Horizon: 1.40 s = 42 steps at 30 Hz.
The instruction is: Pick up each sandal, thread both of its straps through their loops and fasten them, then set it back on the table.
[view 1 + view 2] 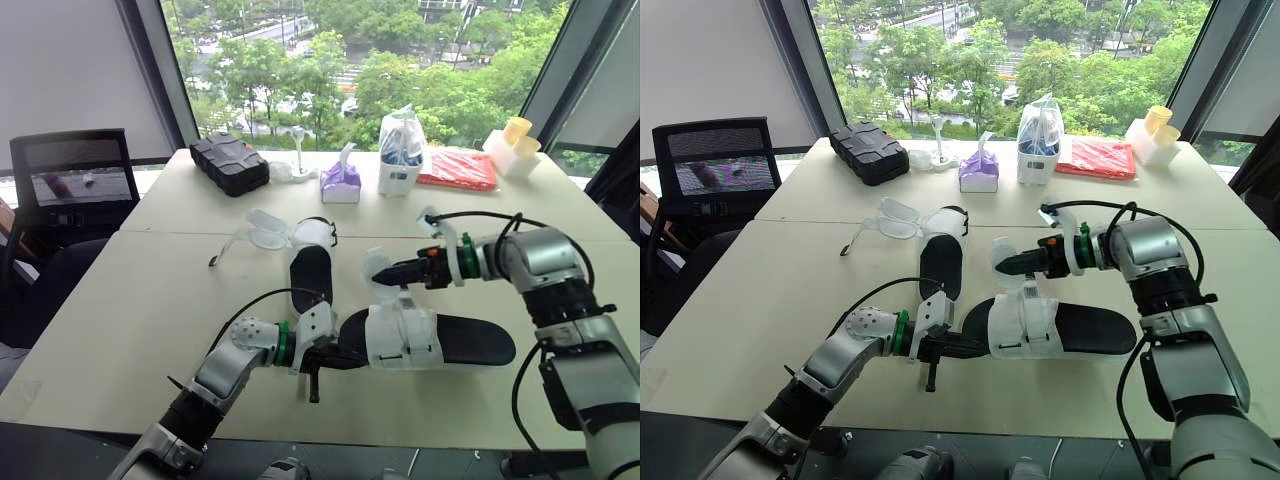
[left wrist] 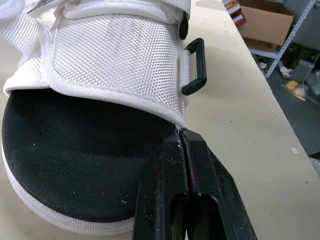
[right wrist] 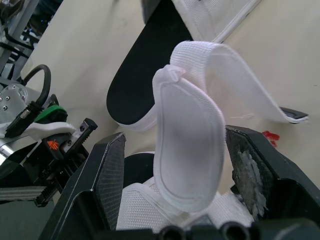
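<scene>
Right now the near sandal (image 1: 470,340) lies flat on the counter (image 1: 130,310) in front of me, black footbed up, its length running across from side to side. Its broad white front strap (image 1: 402,335) is folded over the footbed. My left end effector (image 2: 181,137) is at the toe end with its two fingers pressed narrow against each other. The tips touch the footbed just where the woven strap begins, and I cannot tell whether they pinch anything. A black plastic loop (image 2: 196,65) stands out from the side of that strap.

My right end effector (image 1: 388,272) is spread wide above the middle of the same sandal. The loose rear strap (image 3: 190,150) curls upright between its fingers, with a gap on each side.

The second sandal (image 1: 310,270) lies just behind, pointing away from me, its straps (image 1: 268,230) undone and spread out to the left. Further back stand a black case (image 1: 230,163), a purple tissue pack (image 1: 340,183) and a plastic bag (image 1: 401,150).
</scene>
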Available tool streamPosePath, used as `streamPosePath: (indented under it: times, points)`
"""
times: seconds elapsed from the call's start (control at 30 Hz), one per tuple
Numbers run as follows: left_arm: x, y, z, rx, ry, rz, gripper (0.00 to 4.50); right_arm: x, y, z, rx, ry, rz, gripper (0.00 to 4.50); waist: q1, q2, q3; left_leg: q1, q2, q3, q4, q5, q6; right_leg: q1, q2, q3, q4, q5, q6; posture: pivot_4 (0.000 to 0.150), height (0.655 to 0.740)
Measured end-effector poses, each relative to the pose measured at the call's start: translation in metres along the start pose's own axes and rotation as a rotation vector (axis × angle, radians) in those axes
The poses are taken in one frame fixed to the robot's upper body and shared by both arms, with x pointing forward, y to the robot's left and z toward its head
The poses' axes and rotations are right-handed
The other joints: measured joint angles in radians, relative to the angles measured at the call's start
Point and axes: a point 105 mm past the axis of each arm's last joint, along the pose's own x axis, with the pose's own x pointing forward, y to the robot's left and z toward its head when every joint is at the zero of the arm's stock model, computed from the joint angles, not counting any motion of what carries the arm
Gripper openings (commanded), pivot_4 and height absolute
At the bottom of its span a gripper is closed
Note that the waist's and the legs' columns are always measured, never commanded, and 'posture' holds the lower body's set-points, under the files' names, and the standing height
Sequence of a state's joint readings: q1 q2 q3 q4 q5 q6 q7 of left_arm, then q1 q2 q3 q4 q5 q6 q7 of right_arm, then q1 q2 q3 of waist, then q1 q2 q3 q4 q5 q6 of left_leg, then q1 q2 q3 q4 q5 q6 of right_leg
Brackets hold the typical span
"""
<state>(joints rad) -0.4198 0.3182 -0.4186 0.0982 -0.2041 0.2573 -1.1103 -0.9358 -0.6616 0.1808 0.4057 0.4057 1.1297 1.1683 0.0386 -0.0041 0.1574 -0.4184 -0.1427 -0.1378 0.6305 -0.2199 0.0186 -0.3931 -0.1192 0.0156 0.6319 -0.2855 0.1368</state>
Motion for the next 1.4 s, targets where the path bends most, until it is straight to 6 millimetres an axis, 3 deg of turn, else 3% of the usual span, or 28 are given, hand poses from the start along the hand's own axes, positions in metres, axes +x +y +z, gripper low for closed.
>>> streamPosePath:
  times: [0.2, 0.37, 0.53, 0.97, 1.33, 1.4]
  points:
    - [-0.001, 0.000, -0.001, 0.000, 0.000, 0.012, 0.00, 0.042, 0.012, 0.012, 0.059, -0.022, 0.126, 3.31, -0.007, 0.001, -0.001, 0.001, 0.000, 0.000, 0.000, 0.000, 0.000, 0.001, 0.000, 0.000, 0.001, 0.000, 0.000, 0.150, 0.7400]
    - [-0.001, 0.000, -0.001, 0.000, 0.000, 0.021, 0.00, 0.043, 0.015, 0.033, 0.034, -0.055, 0.141, 3.31, -0.005, 0.002, -0.001, 0.002, 0.000, 0.000, -0.001, 0.000, -0.001, 0.000, 0.001, 0.000, 0.001, 0.000, 0.000, 0.150, 0.7400]
    - [-0.001, 0.000, -0.001, -0.004, 0.002, 0.023, 0.00, 0.052, 0.012, 0.033, 0.060, -0.062, 0.155, 3.31, -0.005, 0.002, -0.001, 0.002, 0.000, 0.000, -0.001, 0.000, -0.001, 0.000, 0.001, 0.000, 0.002, 0.000, 0.000, 0.150, 0.7400]
    - [-0.001, 0.000, -0.001, -0.005, 0.000, 0.027, 0.00, 0.044, 0.016, 0.058, 0.034, -0.137, 0.174, 3.31, -0.006, 0.002, -0.001, 0.002, 0.000, 0.000, -0.001, -0.001, -0.003, 0.000, 0.001, 0.000, 0.002, 0.000, 0.000, 0.150, 0.7400]
    - [-0.001, 0.000, -0.001, -0.006, -0.001, 0.027, 0.00, 0.034, 0.014, 0.067, 0.017, -0.164, 0.165, 3.31, -0.005, 0.002, -0.001, 0.002, -0.001, 0.000, -0.001, -0.001, -0.003, 0.000, 0.001, 0.000, 0.002, 0.000, 0.000, 0.150, 0.7400]
    - [-0.001, 0.000, -0.001, -0.006, -0.001, 0.027, 0.00, 0.032, 0.014, 0.068, 0.016, -0.172, 0.164, 2.81, -0.005, 0.002, -0.001, 0.002, -0.001, 0.000, -0.001, -0.001, -0.003, 0.000, 0.001, 0.000, 0.002, 0.000, 0.000, 0.150, 0.7400]
